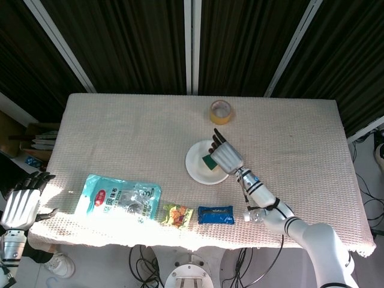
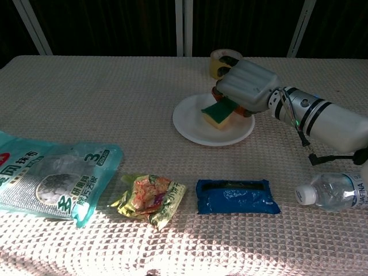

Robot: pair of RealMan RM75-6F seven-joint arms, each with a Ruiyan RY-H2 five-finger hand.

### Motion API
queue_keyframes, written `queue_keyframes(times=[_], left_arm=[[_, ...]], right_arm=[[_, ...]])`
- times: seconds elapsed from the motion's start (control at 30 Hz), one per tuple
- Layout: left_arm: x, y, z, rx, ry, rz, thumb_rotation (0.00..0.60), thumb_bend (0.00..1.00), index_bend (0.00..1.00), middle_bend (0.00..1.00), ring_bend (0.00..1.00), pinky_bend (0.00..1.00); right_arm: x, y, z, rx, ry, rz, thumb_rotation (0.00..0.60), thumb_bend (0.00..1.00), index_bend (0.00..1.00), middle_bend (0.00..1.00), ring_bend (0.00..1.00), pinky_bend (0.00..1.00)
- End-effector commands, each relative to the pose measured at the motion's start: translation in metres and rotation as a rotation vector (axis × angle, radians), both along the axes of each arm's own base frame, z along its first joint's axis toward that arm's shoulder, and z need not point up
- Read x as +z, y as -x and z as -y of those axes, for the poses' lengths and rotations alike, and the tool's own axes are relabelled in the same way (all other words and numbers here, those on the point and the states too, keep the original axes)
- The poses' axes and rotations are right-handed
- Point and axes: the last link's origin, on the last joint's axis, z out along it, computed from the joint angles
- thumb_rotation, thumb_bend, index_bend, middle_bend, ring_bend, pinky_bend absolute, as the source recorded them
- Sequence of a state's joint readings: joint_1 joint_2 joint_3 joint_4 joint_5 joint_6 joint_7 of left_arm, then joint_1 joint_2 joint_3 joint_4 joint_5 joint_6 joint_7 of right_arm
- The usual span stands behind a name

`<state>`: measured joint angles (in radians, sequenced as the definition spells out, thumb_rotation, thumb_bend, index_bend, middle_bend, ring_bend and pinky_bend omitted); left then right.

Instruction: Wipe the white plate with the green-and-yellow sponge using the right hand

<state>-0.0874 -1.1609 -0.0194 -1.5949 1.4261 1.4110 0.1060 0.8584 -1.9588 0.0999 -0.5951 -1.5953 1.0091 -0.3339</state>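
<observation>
The sponge (image 2: 217, 114) is held in the right hand (image 2: 246, 84), green side up and yellow side down, over the plate (image 2: 190, 124). The plate lies mid-table, just near of the tape roll (image 2: 221, 62). Contact looks made: the yellow face appears to rest on the plate's inner surface, right of its centre, though a thin gap cannot be ruled out. In the head view the right hand (image 1: 225, 156) covers the plate's right part and only a corner of the sponge (image 1: 209, 161) shows.

Key relation: the sponge sticks out left of the hand, its long axis running left-near to right-far, and most of the bare plate (image 1: 196, 163) lies left and near of it. Wiping is judged just started; strokes toward the left and near rim are probably needed next.

The left hand (image 1: 20, 203) is seen off the table's near left edge, well apart from the plate, empty, fingers loosely apart. The right hand is the only one near.

A bottle (image 2: 333, 191) is seen beside the right forearm; it could get nudged during strokes.
</observation>
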Motion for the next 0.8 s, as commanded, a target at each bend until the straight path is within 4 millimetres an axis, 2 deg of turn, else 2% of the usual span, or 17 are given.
queue_keyframes(times=[0.03,0.13,0.23,0.43,0.6,0.8], left_arm=[[0.000,0.000,0.000,-0.002,0.001,0.000,0.600,0.09,0.20,0.15,0.10,0.18],[0.000,0.000,0.000,-0.006,-0.004,0.001,0.600,0.09,0.20,0.15,0.10,0.18],[0.000,0.001,0.000,-0.008,-0.008,0.003,0.600,0.09,0.20,0.15,0.10,0.18],[-0.002,0.003,0.002,-0.003,-0.006,0.008,0.600,0.09,0.20,0.15,0.10,0.18],[-0.002,0.006,0.004,0.010,-0.007,0.013,0.600,0.09,0.20,0.15,0.10,0.18],[-0.003,0.007,0.003,0.010,-0.006,0.015,0.600,0.09,0.20,0.15,0.10,0.18]], right_arm=[[0.010,0.001,0.004,-0.002,0.025,0.028,0.600,0.48,0.67,0.39,0.17,0.01],[0.020,-0.001,0.005,0.009,0.045,0.056,0.600,0.48,0.67,0.39,0.17,0.01],[0.022,-0.007,0.001,0.015,0.030,0.093,0.600,0.48,0.67,0.39,0.17,0.01],[-0.001,-0.018,-0.014,0.031,-0.050,0.070,0.600,0.48,0.67,0.39,0.17,0.01],[-0.012,-0.006,-0.018,0.001,-0.075,0.023,0.600,0.49,0.67,0.39,0.17,0.01],[0.001,0.014,-0.001,-0.065,-0.011,-0.018,0.600,0.49,0.67,0.39,0.17,0.01]])
